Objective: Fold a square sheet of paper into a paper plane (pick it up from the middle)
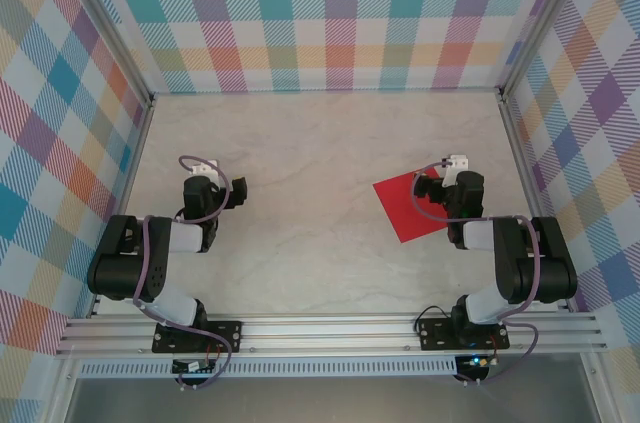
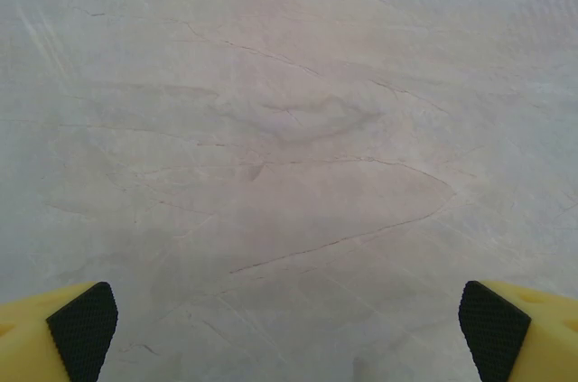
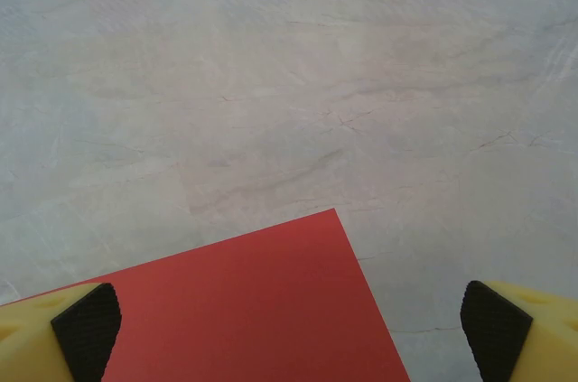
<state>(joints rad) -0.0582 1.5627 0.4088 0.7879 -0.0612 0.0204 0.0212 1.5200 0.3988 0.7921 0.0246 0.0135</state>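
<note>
Red square sheet of paper [image 1: 405, 208] lies flat on the pale marbled worktop [image 1: 320, 143], seen from above, right of centre, partly under the right arm's wrist. At the left wrist, the left gripper [image 2: 289, 332] stands wide open over bare worktop. At the right wrist, the right gripper [image 3: 289, 332] gapes wide too, holding nothing, with the sheet's corner between its fingers [image 3: 86, 328].

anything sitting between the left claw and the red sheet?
Nothing. In the top view, the stretch of table between the left claw and the square sheet of paper is bare.
</note>
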